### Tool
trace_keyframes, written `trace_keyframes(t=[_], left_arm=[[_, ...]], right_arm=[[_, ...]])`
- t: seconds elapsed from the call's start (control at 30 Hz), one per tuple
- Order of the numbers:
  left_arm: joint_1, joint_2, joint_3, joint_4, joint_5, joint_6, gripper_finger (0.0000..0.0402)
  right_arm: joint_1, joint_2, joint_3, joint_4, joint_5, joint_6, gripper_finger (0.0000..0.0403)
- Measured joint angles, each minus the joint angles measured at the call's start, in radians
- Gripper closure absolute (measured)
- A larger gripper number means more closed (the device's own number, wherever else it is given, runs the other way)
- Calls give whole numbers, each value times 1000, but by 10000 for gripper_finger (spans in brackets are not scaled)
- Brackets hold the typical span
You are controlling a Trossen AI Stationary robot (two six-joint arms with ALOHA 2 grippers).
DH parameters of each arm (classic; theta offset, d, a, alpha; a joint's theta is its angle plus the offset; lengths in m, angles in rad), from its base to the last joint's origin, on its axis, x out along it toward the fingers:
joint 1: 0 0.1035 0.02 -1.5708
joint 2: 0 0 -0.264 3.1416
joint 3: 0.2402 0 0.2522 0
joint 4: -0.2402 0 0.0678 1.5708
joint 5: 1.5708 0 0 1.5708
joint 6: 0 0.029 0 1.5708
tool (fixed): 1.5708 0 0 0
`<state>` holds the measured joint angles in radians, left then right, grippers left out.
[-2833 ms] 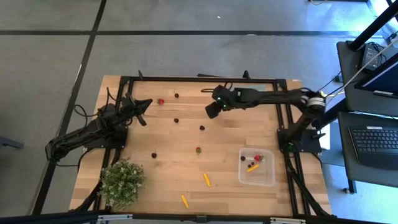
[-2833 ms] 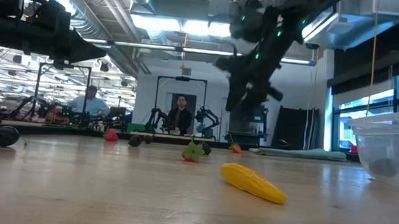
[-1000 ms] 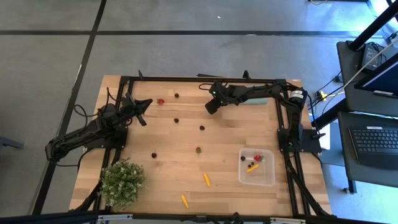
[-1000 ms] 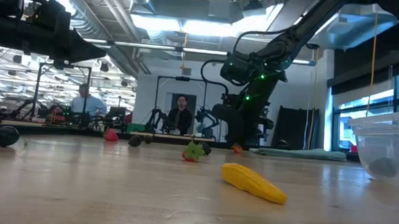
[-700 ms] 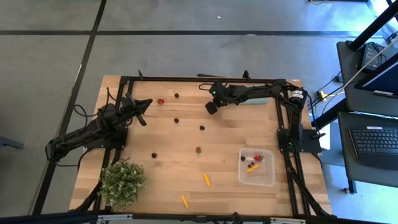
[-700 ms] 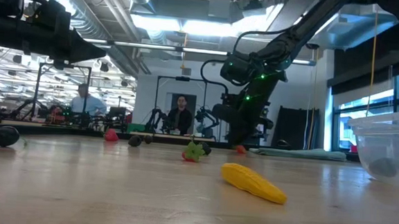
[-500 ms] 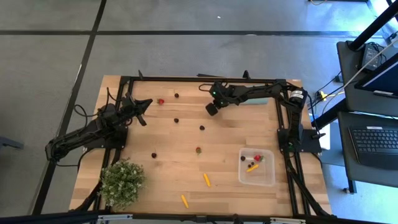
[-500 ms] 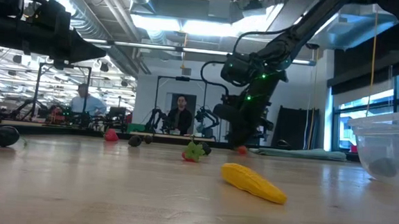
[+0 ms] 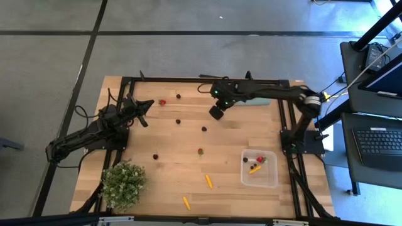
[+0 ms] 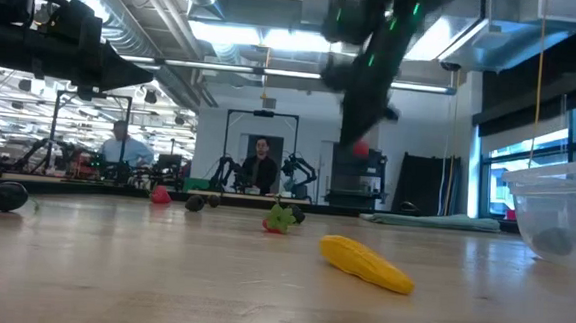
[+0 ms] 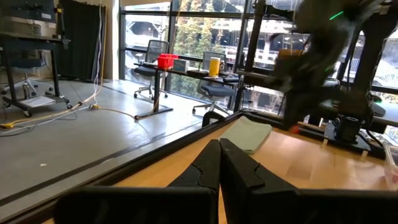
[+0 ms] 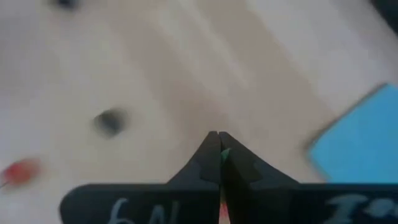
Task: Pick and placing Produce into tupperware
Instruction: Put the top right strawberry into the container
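Observation:
My right gripper (image 9: 217, 113) hangs over the far middle of the table, shut on a small red piece of produce (image 10: 361, 147). Other produce lies loose on the wood: a red piece (image 9: 162, 102), dark round ones (image 9: 178, 121) (image 9: 204, 129) (image 9: 156, 156), a red-and-green berry (image 9: 200, 151) and two orange sticks (image 9: 208, 181) (image 9: 186, 203). The clear tupperware (image 9: 270, 179) stands at the near right with a few pieces inside. My left gripper (image 9: 146, 119) waits shut at the far left, holding nothing. My right gripper pinches the red piece (image 12: 224, 154) between its two fingers, at their free ends. The fingers point down at it from above. The piece is lifted well clear of the table, as the low view shows.
A bushy green plant (image 9: 124, 184) stands at the near left corner. A flat teal slab (image 9: 259, 101) lies at the far right, just behind my right arm. A black frame runs round the table's far and side edges.
My right gripper has shut on the red piece at the far middle of the table, then risen and come slightly toward the near edge. The red piece has left the wood and now hangs clear below the fingers.

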<state>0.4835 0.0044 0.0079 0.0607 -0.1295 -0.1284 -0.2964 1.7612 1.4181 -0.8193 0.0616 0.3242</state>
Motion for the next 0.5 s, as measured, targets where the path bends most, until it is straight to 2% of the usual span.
trace_keyframes(t=[0.2,0.3,0.5], left_arm=[[0,0,0,0,16,-1,401],[0,0,0,0,16,-1,401],[0,0,0,0,16,-2,401]], right_arm=[[176,-224,-13,-155,-1,199,402],[285,-316,-56,-200,46,345,402],[497,-416,-201,-279,87,669,402]])
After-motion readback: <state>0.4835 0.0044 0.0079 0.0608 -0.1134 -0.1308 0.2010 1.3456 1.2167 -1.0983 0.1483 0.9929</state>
